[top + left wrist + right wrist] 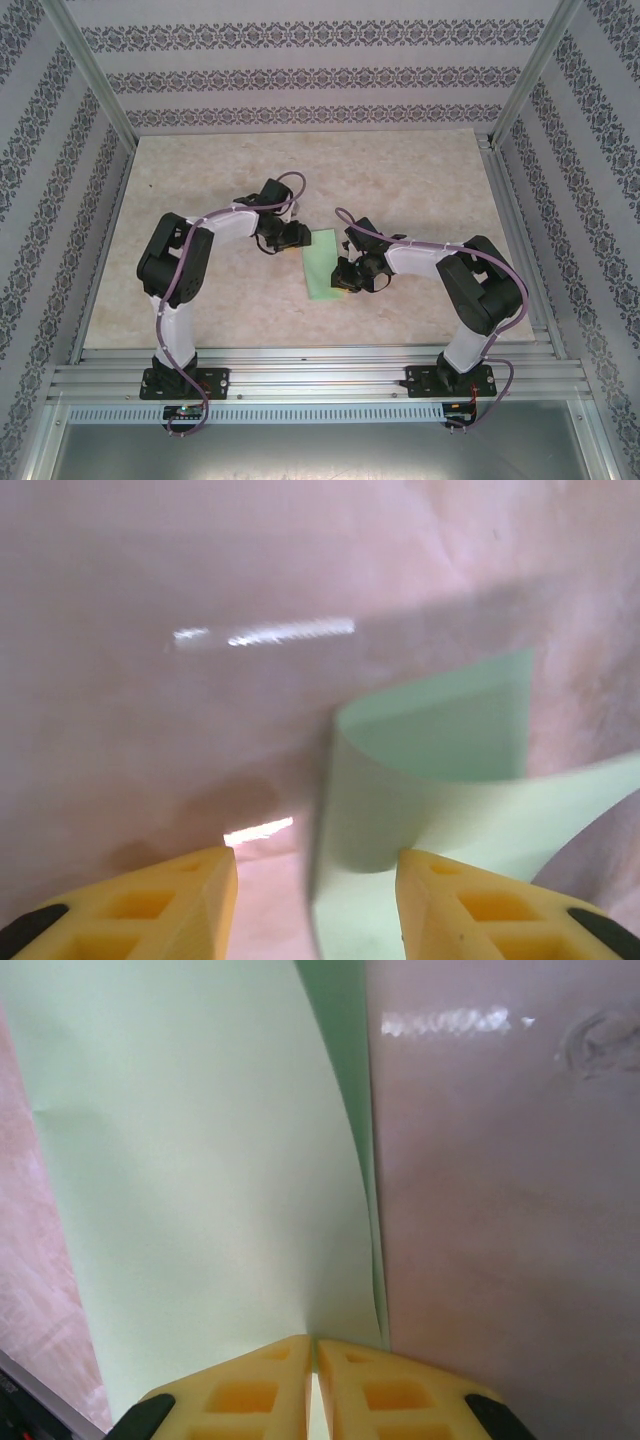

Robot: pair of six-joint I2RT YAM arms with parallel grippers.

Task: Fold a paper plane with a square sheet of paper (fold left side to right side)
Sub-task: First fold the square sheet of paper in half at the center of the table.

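The square sheet of paper (322, 265) is light green and lies doubled over on the table between my two grippers. In the left wrist view the paper (440, 730) curls up in a loose loop, and one edge of it stands in the gap of my left gripper (315, 885), which is open. Its right finger (470, 905) touches the loop. My left gripper (290, 236) sits at the sheet's far left corner. My right gripper (346, 276) is at the sheet's near right edge. In the right wrist view the right gripper (313, 1348) is shut on the paper's (200, 1160) edge, and only the upper layer bends up from the table.
The beige marbled table (400, 170) stretches behind and to both sides of the sheet. Aluminium rails (320, 365) run along the near edge by the arm bases. Patterned walls and metal posts (95, 80) close in the sides and back.
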